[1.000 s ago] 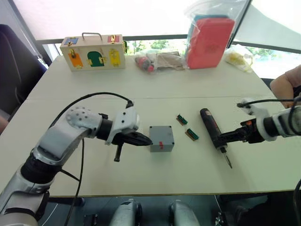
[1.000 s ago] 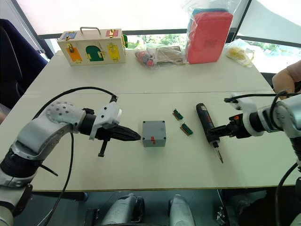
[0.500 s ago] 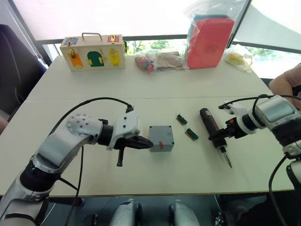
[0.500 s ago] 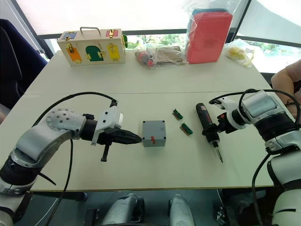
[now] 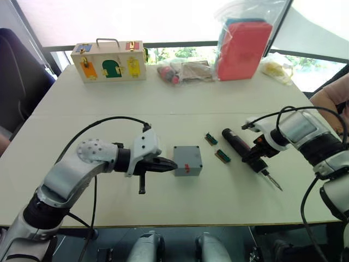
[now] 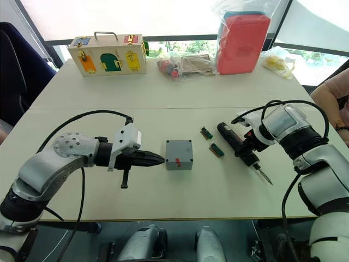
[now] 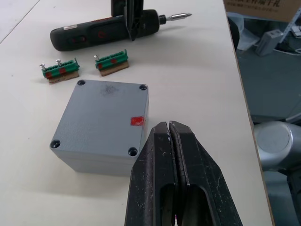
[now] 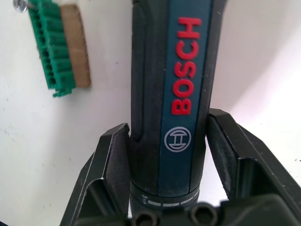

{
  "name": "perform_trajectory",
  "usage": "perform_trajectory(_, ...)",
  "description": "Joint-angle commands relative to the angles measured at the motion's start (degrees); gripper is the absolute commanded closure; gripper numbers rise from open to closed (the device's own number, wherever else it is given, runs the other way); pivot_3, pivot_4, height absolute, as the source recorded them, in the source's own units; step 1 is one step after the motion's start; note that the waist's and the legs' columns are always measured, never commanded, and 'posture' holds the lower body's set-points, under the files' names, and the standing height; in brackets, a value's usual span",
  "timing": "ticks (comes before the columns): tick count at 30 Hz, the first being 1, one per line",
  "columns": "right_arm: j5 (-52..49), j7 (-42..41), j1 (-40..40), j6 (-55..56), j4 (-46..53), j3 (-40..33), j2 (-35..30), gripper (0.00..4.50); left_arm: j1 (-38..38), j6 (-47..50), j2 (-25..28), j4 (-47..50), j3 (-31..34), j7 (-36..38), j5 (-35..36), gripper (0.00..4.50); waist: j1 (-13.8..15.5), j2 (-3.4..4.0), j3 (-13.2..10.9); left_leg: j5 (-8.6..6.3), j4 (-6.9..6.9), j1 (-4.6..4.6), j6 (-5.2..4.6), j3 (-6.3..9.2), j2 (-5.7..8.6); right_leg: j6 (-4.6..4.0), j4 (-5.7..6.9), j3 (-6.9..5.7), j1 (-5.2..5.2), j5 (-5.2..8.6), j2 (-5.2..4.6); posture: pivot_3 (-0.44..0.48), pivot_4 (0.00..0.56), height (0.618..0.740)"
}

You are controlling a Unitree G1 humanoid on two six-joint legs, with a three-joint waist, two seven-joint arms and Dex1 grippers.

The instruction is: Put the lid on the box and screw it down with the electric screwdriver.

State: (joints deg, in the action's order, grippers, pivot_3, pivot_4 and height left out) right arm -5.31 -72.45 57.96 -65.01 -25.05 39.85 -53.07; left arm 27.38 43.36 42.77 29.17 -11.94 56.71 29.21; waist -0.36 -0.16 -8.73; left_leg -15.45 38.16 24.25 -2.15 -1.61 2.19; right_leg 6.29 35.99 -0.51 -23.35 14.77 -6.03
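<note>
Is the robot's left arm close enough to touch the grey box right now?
Probably yes. The left tool, its fingers shut, points straight at the grey box and sits just beside its near side, with only bare table between them. The lid is already on top.

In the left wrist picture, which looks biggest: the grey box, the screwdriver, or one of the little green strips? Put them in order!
1. Box: looks biggest, though it is also nearest the camera.
2. Screwdriver: long but slim, and farther off, so it may really be longer than it looks.
3. Green strip: clearly smallest. The two strips look alike.
</note>
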Motion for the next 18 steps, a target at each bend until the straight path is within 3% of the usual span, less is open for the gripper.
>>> perform_trajectory(1, 1.19, 0.31, -4.31, -2.36, 1.43, 0.25, -1.15, 2.59, 0.74, -1.23, -0.19, -0.29, 1.65, -0.38, -0.01, 4.5, 0.22, 0.0, 0.0, 0.0, 0.0, 0.0, 0.0, 0.01, 0.0, 0.0, 0.0, -0.01, 0.01, 0.0, -0.01, 0.0, 0.15, 0.74)
perform_trajectory(9, -0.18, 6.11, 0.67, -5.6, -5.29, -13.27, 1.77, 2.6, 1.23, -2.52, -0.88, -3.31, 1.73, 0.38, 0.2, 4.5, 0.6, -0.14, 0.08, 0.02, 0.01, -0.12, 0.06, 0.01, 0.0, -0.27, -0.01, 0.01, 0.12, 0.03, -0.04, 0.0, 0.15, 0.74)
perform_trajectory(11, -1.95, 7.38, 2.31, -9.23, -3.42, -18.2, 1.34, 2.6, 0.46, -2.9, -0.6, -4.11, 2.43, 0.86, 0.54, 4.5, 0.65, 0.16, -0.09, 0.03, 0.0, -0.09, 0.07, -0.01, 0.0, -0.28, 0.0, 0.03, 0.05, 0.02, -0.05, 0.0, 0.15, 0.74)
perform_trajectory(15, -5.24, 12.87, 4.18, -16.7, 0.87, -30.88, 0.6, 2.6, 0.43, -2.58, -0.98, -5.94, 4.02, 1.91, 2.3, 4.5, 0.72, 0.34, -0.2, 0.33, -0.15, 0.39, 0.56, -0.05, 0.03, -0.08, 0.13, 0.07, -0.6, -0.09, -0.04, 0.0, 0.15, 0.74)
perform_trajectory(18, -8.52, 19.88, 2.41, -15.04, 7.21, -47.2, 5.25, 2.6, 2.22, -2.5, -1.83, -9.09, 4.36, 2.97, 2.95, 4.5, 0.81, 0.34, -0.2, 0.41, -0.25, 0.62, 0.68, -0.04, -0.06, -0.07, 0.15, 0.06, -0.87, -0.09, 0.1, 0.0, 0.15, 0.74)
